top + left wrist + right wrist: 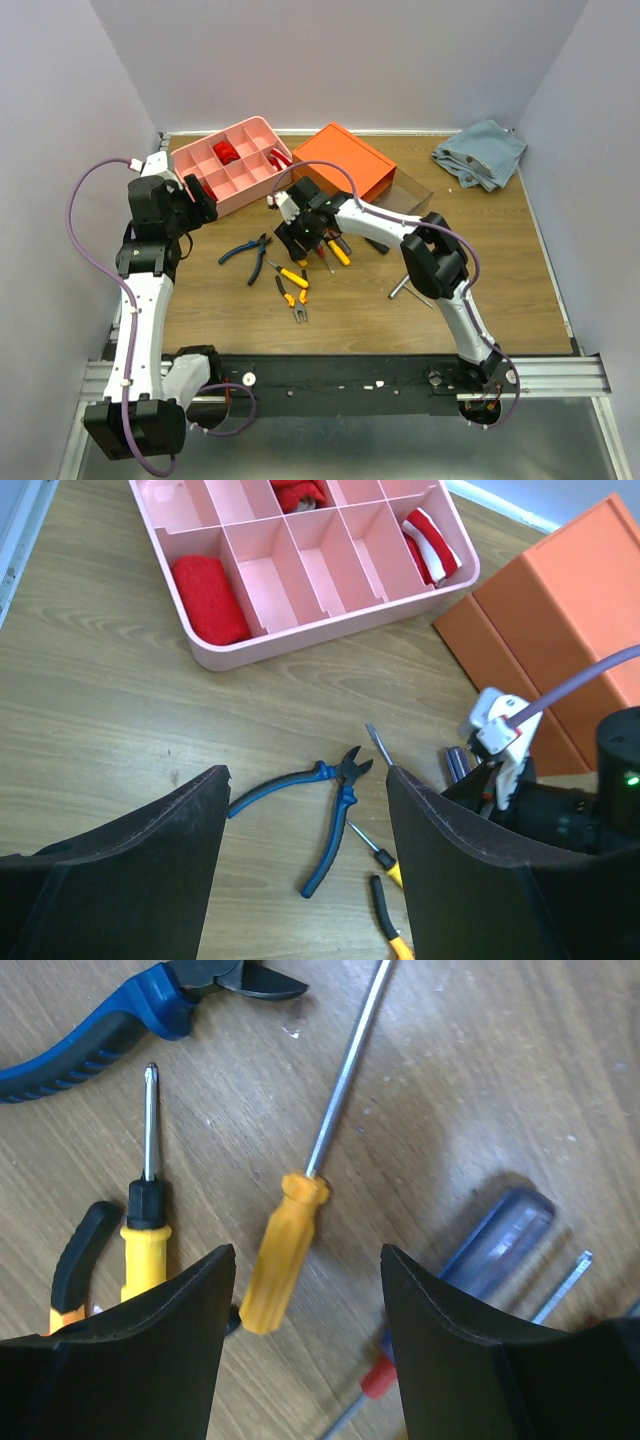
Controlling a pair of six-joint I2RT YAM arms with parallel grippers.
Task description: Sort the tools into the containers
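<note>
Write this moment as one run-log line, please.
left gripper: open, facing blue pliers | right gripper: open, over long yellow screwdriver | both lie on table

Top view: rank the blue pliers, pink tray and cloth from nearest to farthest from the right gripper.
1. The blue pliers, just left of the right gripper.
2. The pink tray, back left.
3. The cloth, far back-right corner.
</note>
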